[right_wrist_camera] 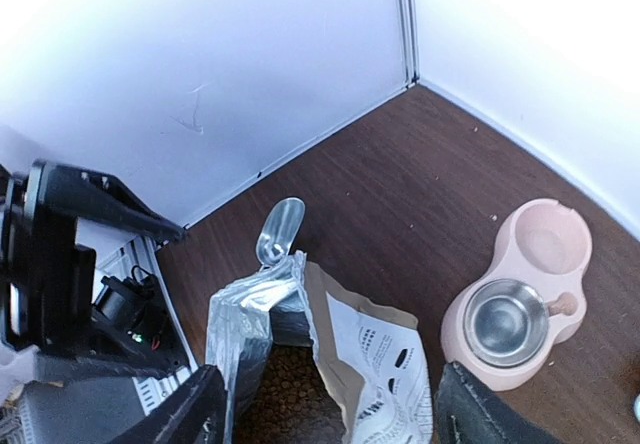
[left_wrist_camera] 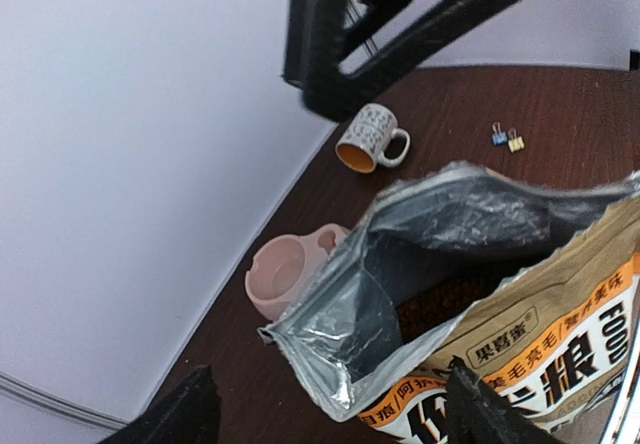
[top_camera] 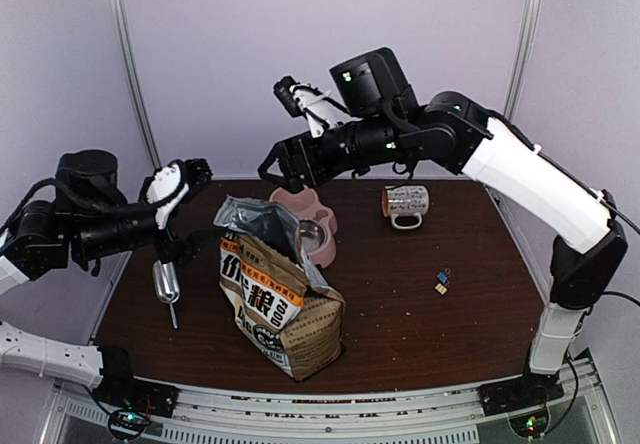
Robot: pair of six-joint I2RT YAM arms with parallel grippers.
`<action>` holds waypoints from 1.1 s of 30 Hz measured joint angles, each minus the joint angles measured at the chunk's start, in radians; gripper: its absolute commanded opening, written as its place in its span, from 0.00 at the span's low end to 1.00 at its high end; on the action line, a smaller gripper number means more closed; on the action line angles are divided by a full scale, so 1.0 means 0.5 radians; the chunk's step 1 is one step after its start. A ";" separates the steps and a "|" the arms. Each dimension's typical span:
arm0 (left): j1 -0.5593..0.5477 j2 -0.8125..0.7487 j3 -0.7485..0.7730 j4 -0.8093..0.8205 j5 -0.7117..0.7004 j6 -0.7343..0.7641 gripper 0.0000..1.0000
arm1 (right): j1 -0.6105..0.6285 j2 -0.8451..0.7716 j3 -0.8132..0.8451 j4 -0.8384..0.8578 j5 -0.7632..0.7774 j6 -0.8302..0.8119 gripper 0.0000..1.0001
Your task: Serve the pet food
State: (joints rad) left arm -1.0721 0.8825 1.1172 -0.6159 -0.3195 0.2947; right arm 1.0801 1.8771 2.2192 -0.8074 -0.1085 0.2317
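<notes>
The pet food [right_wrist_camera: 295, 389] is brown kibble inside the open kraft and white bag [top_camera: 283, 309], which stands upright mid-table with its foil mouth gaping. A strip of kibble [left_wrist_camera: 450, 299] also shows in the left wrist view. My left gripper [top_camera: 193, 172] hovers open, up and to the left of the bag's mouth, holding nothing. My right gripper [top_camera: 272, 169] hangs open above the back of the bag, also empty. The pink double bowl [top_camera: 312, 219] sits just behind the bag, with an empty steel insert [right_wrist_camera: 505, 321].
A shiny metal scoop [top_camera: 167, 284] lies on the table left of the bag. A patterned mug [top_camera: 405, 204] lies on its side at the back right. Two small binder clips [top_camera: 441, 282] rest to the right. Walls close off the back and sides.
</notes>
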 measured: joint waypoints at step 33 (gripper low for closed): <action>0.706 -0.277 -0.388 0.155 0.475 -1.567 0.96 | 0.790 -0.806 -3.083 2.284 0.382 0.316 0.52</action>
State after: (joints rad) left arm -0.7189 0.7441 0.9230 -0.5385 -0.0822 -0.4889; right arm 1.4750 1.4742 0.6777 0.3347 0.0826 0.3897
